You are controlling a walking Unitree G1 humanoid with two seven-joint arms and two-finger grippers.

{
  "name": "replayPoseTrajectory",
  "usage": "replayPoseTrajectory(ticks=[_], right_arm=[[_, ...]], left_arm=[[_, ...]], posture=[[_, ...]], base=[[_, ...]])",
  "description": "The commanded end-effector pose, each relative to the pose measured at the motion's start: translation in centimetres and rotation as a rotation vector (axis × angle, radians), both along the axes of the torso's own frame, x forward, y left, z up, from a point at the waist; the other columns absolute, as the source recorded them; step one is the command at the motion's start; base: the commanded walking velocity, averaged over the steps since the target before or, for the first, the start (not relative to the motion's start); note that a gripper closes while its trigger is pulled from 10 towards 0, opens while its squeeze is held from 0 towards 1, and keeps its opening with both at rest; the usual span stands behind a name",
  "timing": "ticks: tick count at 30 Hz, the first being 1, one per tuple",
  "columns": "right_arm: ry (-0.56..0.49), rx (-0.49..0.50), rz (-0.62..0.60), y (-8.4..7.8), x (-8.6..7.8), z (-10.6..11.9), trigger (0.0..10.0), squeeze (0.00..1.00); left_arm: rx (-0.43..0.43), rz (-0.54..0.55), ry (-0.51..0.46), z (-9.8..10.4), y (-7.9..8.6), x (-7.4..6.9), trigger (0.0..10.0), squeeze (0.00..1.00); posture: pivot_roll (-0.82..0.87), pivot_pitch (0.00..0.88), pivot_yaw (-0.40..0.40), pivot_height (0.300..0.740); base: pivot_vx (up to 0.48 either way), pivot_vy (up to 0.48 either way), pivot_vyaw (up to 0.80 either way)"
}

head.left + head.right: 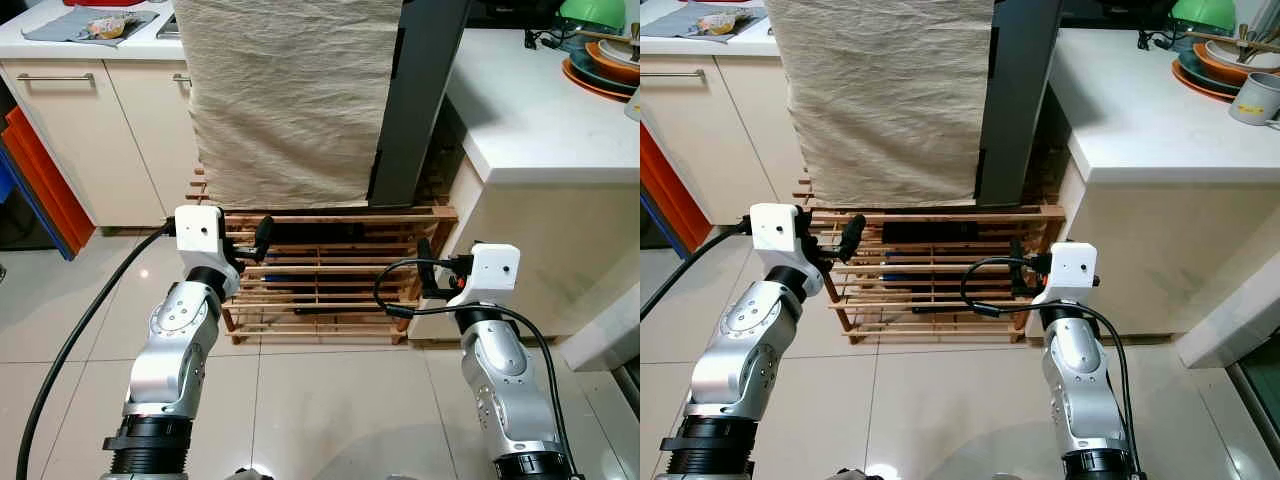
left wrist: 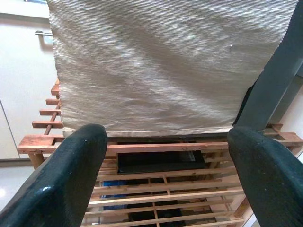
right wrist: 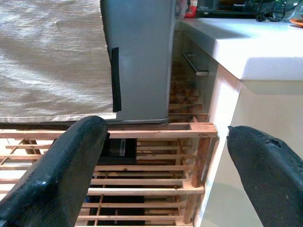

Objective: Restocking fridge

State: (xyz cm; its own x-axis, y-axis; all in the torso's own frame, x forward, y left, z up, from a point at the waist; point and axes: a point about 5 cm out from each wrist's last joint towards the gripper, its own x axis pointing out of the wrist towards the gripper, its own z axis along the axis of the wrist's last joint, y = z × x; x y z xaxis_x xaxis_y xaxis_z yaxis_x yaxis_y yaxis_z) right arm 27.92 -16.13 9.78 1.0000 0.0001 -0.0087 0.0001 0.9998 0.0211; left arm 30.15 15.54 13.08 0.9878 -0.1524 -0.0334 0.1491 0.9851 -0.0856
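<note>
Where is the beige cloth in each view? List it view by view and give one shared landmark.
Left eye view: beige cloth top centre, above the wooden rack.
Right eye view: top, left of centre.
Left wrist view: upper part, beyond the open left claw.
Right wrist view: upper left, beside the grey panel.
Shared landmark: the wooden rack.

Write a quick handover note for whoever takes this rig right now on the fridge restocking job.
Left gripper: open, holding nothing, raised in front of the wooden rack.
Right gripper: open, holding nothing, near the rack's right end.
The grey fridge stands on the rack, its front draped with a beige cloth; the white counter is to its right.
Done: nothing visible. Left: uncover and open the fridge, fetch items, load them.
</note>
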Motion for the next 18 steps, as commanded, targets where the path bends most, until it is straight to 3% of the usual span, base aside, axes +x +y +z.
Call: replayPoseTrajectory(ticks=[1, 12, 13, 14, 15, 18], right_arm=[[0.008, -0.002, -0.01, -0.2, 0.2, 0.0, 10.0, 0.0], [0.008, -0.002, -0.01, -0.2, 0.2, 0.0, 10.0, 0.0], [0.015, 0.001, -0.013, -0.3, 0.2, -0.1, 10.0, 0.0], [0.015, 0.001, -0.013, -0.3, 0.2, -0.1, 10.0, 0.0], [0.011, 0.0, -0.002, 0.0, 0.8, 0.0, 10.0, 0.0], [-0.003, 0.003, 0.015, 0.6, 1.6, 0.1, 10.0, 0.0]], left_arm=[[0.016, 0.002, -0.003, 0.1, 0.0, 0.1, 10.0, 0.0], [0.016, 0.002, -0.003, 0.1, 0.0, 0.1, 10.0, 0.0], [0.019, 0.002, -0.002, 0.0, -0.1, 0.2, 10.0, 0.0], [0.019, 0.002, -0.002, 0.0, -0.1, 0.2, 10.0, 0.0], [0.024, 0.001, 0.012, -0.3, -0.2, 0.6, 10.0, 0.0], [0.034, -0.001, 0.027, -0.7, -0.4, 1.3, 10.0, 0.0]], posture=[[-0.14, 0.0, 0.038, 0.74], [-0.14, 0.0, 0.038, 0.74], [0.0, 0.0, 0.0, 0.74], [0.0, 0.0, 0.0, 0.74], [-0.12, 0.0, 0.011, 0.74], [-0.12, 0.0, 0.014, 0.74]], base=[[0.0, 0.0, 0.0], [0.0, 0.0, 0.0], [0.0, 0.0, 0.0], [0.0, 0.0, 0.0], [0.0, 0.0, 0.0], [0.0, 0.379, 0.0]])
